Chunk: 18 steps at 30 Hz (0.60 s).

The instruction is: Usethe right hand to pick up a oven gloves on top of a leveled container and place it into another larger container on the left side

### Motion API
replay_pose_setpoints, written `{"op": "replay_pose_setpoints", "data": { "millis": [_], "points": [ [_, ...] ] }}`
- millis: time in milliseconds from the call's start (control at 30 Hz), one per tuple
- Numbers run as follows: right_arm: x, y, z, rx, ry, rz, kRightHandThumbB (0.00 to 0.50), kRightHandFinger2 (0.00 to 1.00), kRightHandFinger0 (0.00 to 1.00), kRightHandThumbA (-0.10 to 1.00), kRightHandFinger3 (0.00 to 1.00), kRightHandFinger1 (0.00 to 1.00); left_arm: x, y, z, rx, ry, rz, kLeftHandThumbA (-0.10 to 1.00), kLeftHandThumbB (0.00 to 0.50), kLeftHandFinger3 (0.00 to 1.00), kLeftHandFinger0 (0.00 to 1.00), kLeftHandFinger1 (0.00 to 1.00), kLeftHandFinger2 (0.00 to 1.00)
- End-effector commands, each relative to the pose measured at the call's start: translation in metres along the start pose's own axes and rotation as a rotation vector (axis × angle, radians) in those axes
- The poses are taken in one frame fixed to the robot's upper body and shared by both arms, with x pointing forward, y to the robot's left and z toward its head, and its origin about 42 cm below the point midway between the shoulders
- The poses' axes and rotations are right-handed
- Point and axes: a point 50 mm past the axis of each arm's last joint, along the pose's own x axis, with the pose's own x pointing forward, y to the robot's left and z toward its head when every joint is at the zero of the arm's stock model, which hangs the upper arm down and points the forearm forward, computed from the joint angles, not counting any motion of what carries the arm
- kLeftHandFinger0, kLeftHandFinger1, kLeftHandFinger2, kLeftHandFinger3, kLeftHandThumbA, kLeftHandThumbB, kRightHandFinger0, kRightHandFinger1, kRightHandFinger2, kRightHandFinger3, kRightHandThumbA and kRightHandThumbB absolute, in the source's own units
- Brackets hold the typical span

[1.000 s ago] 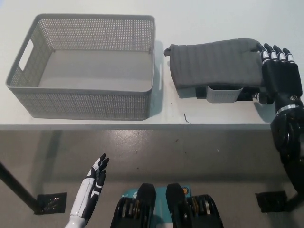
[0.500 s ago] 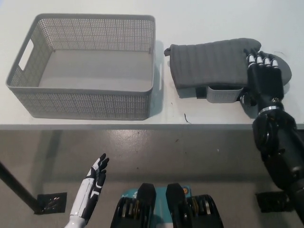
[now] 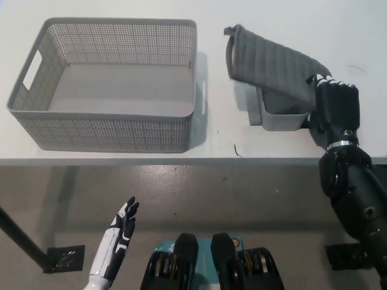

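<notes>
A: Starting at the lower left of the frame, what's the white left hand (image 3: 119,232) doing?

B: It hangs below the desk (image 3: 121,158) edge, fingers spread, holding nothing. Above it the large basket (image 3: 109,130) sits empty.

A: And at the right?

B: The oven glove (image 3: 272,63) lay flat on the small container (image 3: 281,118) a second ago; now its cuff end is tilted up. The black right hand (image 3: 334,106) has its fingers pinching the glove's right end. I'd judge it grasped, with carrying it left still to do.
</notes>
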Motion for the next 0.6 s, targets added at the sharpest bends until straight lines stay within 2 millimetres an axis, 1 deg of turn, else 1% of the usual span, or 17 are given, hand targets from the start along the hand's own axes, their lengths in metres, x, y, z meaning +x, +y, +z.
{"op": "replay_pose_setpoints", "data": {
  "millis": [0, 67, 100, 133, 167, 200, 233, 267, 300, 333, 367, 400, 433, 467, 500, 567],
  "points": [
    [0.038, -0.054, 0.02, 0.124, -0.25, -0.433, 0.257, 0.69, 0.0, -0.1, 0.71, 0.22, 0.007, 0.006, 0.01, -0.014, -0.063, 0.033, 1.0, 0.166, 1.0, 1.0, 1.0, 1.0],
    [0.038, -0.057, 0.017, 0.132, -0.273, -0.455, 0.229, 0.73, 0.0, -0.1, 0.78, 0.25, 0.007, 0.006, 0.01, -0.014, -0.062, 0.036, 1.0, 0.158, 1.0, 1.0, 1.0, 1.0],
    [0.038, -0.059, 0.015, 0.133, -0.285, -0.46, 0.225, 0.74, 0.0, -0.1, 0.78, 0.25, 0.007, 0.006, 0.01, -0.014, -0.062, 0.036, 1.0, 0.155, 1.0, 1.0, 1.0, 1.0],
    [0.042, -0.065, 0.014, 0.134, -0.292, -0.469, 0.223, 0.75, 0.0, -0.1, 0.77, 0.26, 0.012, 0.007, 0.012, -0.012, -0.073, 0.037, 1.0, 0.148, 1.0, 1.0, 1.0, 1.0],
    [0.042, -0.07, 0.012, 0.133, -0.3, -0.481, 0.213, 0.75, 0.0, -0.1, 0.75, 0.26, 0.012, 0.007, 0.013, -0.011, -0.071, 0.037, 1.0, 0.147, 1.0, 1.0, 1.0, 1.0],
    [0.043, -0.072, 0.011, 0.132, -0.303, -0.488, 0.218, 0.74, 0.0, -0.1, 0.74, 0.26, 0.012, 0.007, 0.013, -0.011, -0.072, 0.038, 1.0, 0.146, 1.0, 1.0, 1.0, 1.0],
    [0.044, -0.077, 0.008, 0.128, -0.302, -0.498, 0.205, 0.74, 0.0, -0.1, 0.72, 0.26, 0.012, 0.007, 0.012, -0.01, -0.072, 0.038, 1.0, 0.152, 1.0, 1.0, 1.0, 1.0],
    [0.045, -0.083, 0.006, 0.123, -0.292, -0.513, 0.202, 0.74, 0.0, -0.1, 0.73, 0.26, 0.012, 0.007, 0.013, -0.012, -0.07, 0.036, 1.0, 0.159, 1.0, 1.0, 1.0, 1.0],
    [0.045, -0.088, 0.005, 0.132, -0.29, -0.524, 0.199, 0.75, 0.0, -0.1, 0.74, 0.27, 0.012, 0.007, 0.013, -0.017, -0.071, 0.035, 1.0, 0.15, 1.0, 1.0, 1.0, 1.0],
    [0.047, -0.097, 0.005, 0.156, -0.289, -0.543, 0.2, 0.75, 0.0, -0.1, 0.75, 0.27, 0.014, 0.008, 0.014, -0.022, -0.077, 0.033, 1.0, 0.148, 1.0, 1.0, 1.0, 1.0],
    [0.048, -0.102, 0.006, 0.172, -0.287, -0.554, 0.2, 0.76, 0.0, -0.1, 0.75, 0.27, 0.014, 0.009, 0.014, -0.02, -0.079, 0.032, 1.0, 0.149, 1.0, 1.0, 1.0, 1.0],
    [0.048, -0.112, 0.008, 0.17, -0.301, -0.592, 0.2, 0.74, 0.0, -0.1, 0.73, 0.27, 0.014, 0.009, 0.014, -0.02, -0.078, 0.035, 1.0, 0.152, 1.0, 1.0, 1.0, 1.0],
    [0.049, -0.119, 0.009, 0.169, -0.307, -0.604, 0.198, 0.75, 0.0, -0.1, 0.74, 0.27, 0.013, 0.008, 0.014, -0.024, -0.075, 0.036, 1.0, 0.159, 1.0, 1.0, 1.0, 1.0],
    [0.049, -0.128, 0.011, 0.171, -0.322, -0.625, 0.19, 0.78, 0.0, -0.1, 0.77, 0.3, 0.013, 0.008, 0.014, -0.026, -0.074, 0.037, 1.0, 0.154, 1.0, 1.0, 1.0, 1.0],
    [0.05, -0.135, 0.012, 0.173, -0.335, -0.65, 0.203, 0.77, 0.0, -0.1, 0.78, 0.31, 0.012, 0.008, 0.014, -0.026, -0.075, 0.036, 1.0, 0.146, 1.0, 1.0, 1.0, 1.0],
    [0.052, -0.158, 0.018, 0.181, -0.352, -0.704, 0.198, 0.73, 0.0, -0.1, 0.79, 0.29, 0.013, 0.008, 0.013, -0.023, -0.079, 0.033, 1.0, 0.143, 1.0, 1.0, 1.0, 1.0]
  ]
}}
